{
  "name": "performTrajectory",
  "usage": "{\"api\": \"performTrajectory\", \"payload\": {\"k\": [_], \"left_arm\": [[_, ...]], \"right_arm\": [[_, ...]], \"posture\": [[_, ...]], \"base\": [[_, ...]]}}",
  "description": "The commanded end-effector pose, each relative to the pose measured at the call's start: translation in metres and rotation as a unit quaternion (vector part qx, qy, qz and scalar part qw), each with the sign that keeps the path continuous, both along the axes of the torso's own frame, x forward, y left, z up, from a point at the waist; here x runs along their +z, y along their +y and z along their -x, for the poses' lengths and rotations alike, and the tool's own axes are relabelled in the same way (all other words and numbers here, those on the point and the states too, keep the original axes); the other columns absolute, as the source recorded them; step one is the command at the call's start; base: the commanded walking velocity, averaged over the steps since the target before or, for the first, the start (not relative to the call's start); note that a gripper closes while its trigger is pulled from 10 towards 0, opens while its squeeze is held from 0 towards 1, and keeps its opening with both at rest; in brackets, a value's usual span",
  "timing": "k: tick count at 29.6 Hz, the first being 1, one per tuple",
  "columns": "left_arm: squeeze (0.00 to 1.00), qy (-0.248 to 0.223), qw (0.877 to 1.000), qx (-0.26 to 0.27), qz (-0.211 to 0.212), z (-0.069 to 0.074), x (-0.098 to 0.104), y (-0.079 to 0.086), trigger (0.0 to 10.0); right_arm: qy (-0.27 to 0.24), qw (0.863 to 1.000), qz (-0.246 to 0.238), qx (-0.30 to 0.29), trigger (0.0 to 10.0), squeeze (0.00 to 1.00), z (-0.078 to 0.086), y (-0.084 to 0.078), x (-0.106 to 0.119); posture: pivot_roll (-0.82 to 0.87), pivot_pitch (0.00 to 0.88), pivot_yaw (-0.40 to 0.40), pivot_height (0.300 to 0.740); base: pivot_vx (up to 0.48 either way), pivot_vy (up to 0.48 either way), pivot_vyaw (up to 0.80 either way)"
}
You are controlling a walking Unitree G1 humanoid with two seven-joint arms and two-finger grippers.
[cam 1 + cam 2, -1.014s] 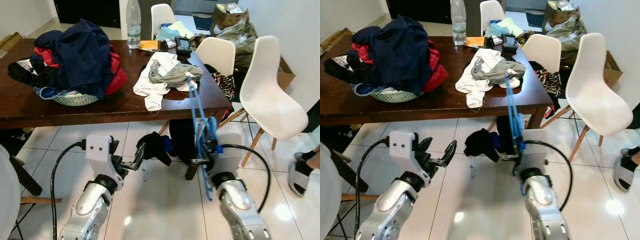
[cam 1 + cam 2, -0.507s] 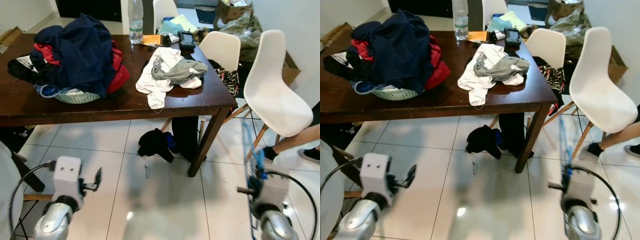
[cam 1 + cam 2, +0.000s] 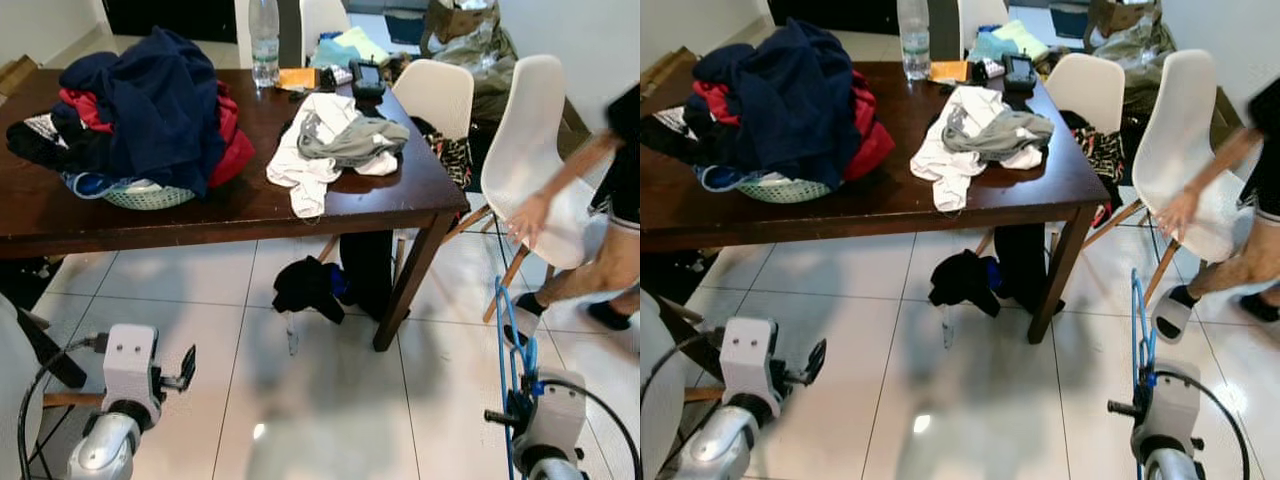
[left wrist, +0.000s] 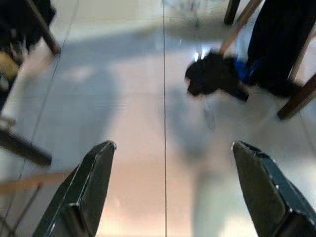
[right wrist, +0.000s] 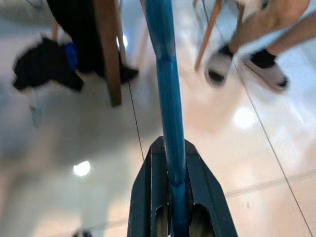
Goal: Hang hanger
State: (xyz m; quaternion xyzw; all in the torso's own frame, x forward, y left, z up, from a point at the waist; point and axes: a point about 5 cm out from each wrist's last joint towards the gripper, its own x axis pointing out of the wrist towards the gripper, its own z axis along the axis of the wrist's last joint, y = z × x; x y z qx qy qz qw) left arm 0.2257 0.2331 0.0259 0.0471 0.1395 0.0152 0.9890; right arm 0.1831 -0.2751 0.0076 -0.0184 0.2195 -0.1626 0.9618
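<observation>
Since a second ago both arms have swung out from the middle to the near corners, and a person (image 3: 590, 200) has stepped in at the right, one hand on the white chair (image 3: 530, 150). At near right, the right gripper (image 5: 170, 197) pinches the blue hanger (image 3: 508, 345) upright above the floor tiles. At near left, the left gripper (image 4: 168, 187) gapes wide, holding nothing.
</observation>
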Motion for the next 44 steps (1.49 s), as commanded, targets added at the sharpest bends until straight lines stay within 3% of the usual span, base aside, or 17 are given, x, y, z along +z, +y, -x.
{"api": "performTrajectory", "payload": {"k": [1,4,5,10,13,21,31,37,40,44], "left_arm": [[0.00,0.022,1.000,-0.007,0.003,0.008,-0.012,-0.003,10.0],[0.00,0.040,0.999,-0.008,0.011,0.013,-0.021,-0.007,10.0],[0.00,0.047,0.998,0.005,0.035,0.015,-0.026,-0.007,10.0],[0.00,0.045,0.997,0.019,0.059,0.014,-0.029,-0.006,10.0],[0.00,0.052,0.993,0.021,0.100,0.021,-0.035,-0.002,10.0],[0.00,0.055,0.994,-0.014,0.092,0.021,-0.042,-0.009,10.0],[0.00,0.056,0.993,-0.022,0.098,0.017,-0.045,-0.012,10.0],[0.00,0.058,0.993,-0.030,0.101,0.017,-0.048,-0.015,10.0],[0.00,0.057,0.993,-0.030,0.101,0.016,-0.048,-0.015,10.0],[0.00,0.052,0.993,-0.031,0.101,0.016,-0.048,-0.017,10.0]], "right_arm": [[0.021,1.000,0.005,0.003,10.0,0.00,0.009,0.002,-0.010],[0.016,1.000,-0.004,0.001,10.0,0.00,0.008,0.003,-0.011],[0.013,1.000,-0.010,0.006,10.0,0.00,0.005,0.004,-0.013],[0.013,1.000,-0.019,0.013,10.0,0.00,0.005,0.006,-0.016],[0.012,0.999,-0.036,0.026,10.0,0.00,0.009,0.013,-0.019],[0.012,0.998,-0.053,0.023,10.0,0.00,0.005,0.020,-0.025],[0.013,0.998,-0.052,0.025,10.0,0.00,-0.001,0.031,-0.032],[0.048,0.998,-0.038,0.004,10.0,0.00,0.022,0.007,-0.048],[0.051,0.998,-0.036,0.006,10.0,0.00,0.024,0.005,-0.049],[0.069,0.997,-0.045,0.000,10.0,0.00,0.041,0.002,-0.060]], "posture": [[0.06,0.153,-0.053,0.740],[0.06,0.150,-0.052,0.740],[0.05,0.152,-0.055,0.740],[0.06,0.149,-0.061,0.740],[0.07,0.156,-0.063,0.740],[0.07,0.141,-0.083,0.740],[0.05,0.142,-0.059,0.740],[0.04,0.135,-0.062,0.740],[0.04,0.135,-0.062,0.740],[0.04,0.151,-0.055,0.740]], "base": [[0.000,0.000,0.00],[0.000,0.000,0.00],[0.000,0.000,0.00],[0.000,0.000,0.00],[0.000,0.000,0.00],[0.000,0.000,0.00],[0.000,0.000,0.00],[0.000,0.000,0.00],[0.000,0.000,0.00],[0.000,0.000,0.00]]}}
